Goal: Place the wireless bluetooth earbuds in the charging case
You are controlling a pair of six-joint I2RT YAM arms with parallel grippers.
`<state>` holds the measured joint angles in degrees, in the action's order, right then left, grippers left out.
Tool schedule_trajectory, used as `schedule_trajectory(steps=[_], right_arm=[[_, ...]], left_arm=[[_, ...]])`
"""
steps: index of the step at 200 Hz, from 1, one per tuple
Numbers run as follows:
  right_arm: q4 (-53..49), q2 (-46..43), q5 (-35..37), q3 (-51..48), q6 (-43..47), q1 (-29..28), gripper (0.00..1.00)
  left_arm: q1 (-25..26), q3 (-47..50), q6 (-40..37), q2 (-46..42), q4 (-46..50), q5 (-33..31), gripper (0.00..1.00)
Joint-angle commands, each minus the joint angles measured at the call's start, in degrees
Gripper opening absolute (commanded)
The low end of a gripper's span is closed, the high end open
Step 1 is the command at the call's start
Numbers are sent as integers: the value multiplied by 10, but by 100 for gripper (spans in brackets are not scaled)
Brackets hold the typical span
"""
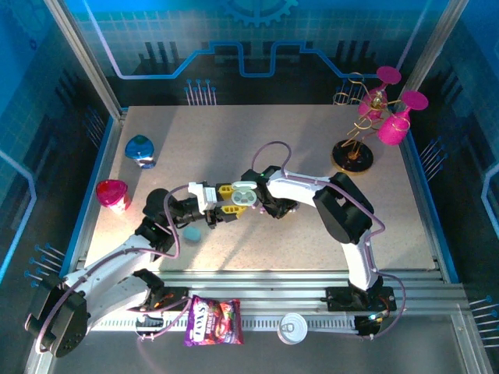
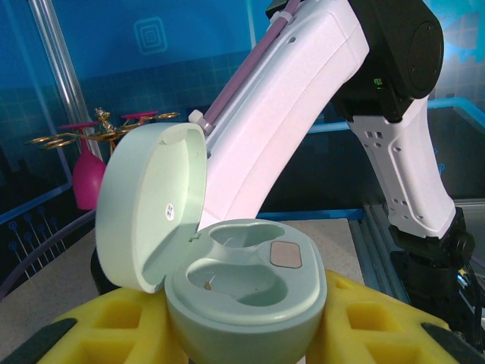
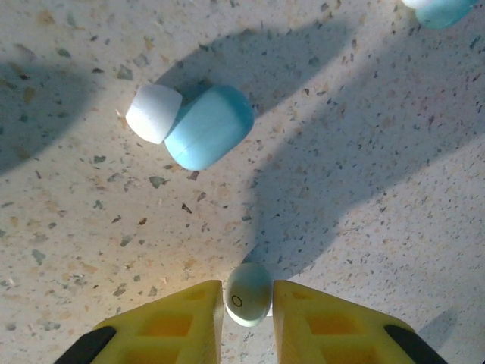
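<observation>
Pale green matte plastic forms the pebble-shaped charging case [image 2: 250, 299], which is held near the middle of the table. Its rounded lid [image 2: 151, 205] is hinged open and tilts up to the left. Inside the base are two smooth scooped wells, with a small brownish square patch beside the right one.

The left gripper [image 2: 246, 337] is clamped on the case base, with blocky yellow fingers [image 2: 114, 330] pressed to either side. The left arm reaches in from the near left, its wrist roughly level.

The right arm rises from the near right, bends at the elbow and comes back left toward the case. Seen from its wrist, the right gripper [image 3: 248, 303] points down at the table [image 3: 341, 189], a speckled, stone-like surface. Its yellow fingers [image 3: 174, 322] are parted around one tiny, glossy, pale green-white earbud [image 3: 248, 294], rounded like a bean.

On the table beyond it lies a light blue pebble-shaped piece [image 3: 208, 125], touching a white rounded piece [image 3: 153, 112] on its left.
</observation>
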<state>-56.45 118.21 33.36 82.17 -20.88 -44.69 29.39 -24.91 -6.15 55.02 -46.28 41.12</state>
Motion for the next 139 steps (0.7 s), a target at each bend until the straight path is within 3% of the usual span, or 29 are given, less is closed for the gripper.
schedule_trajectory(steps=[1, 91, 139], right_arm=[[-4, 14, -7, -6, 1, -5, 23], [5, 24, 1, -16, 8, 1, 23], [9, 13, 2, -18, 12, 5, 16]], left_arm=[[-2, 4, -9, -2, -2, -4, 19], [-2, 2, -7, -2, -4, -5, 20], [-2, 2, -6, -2, -4, -4, 20]])
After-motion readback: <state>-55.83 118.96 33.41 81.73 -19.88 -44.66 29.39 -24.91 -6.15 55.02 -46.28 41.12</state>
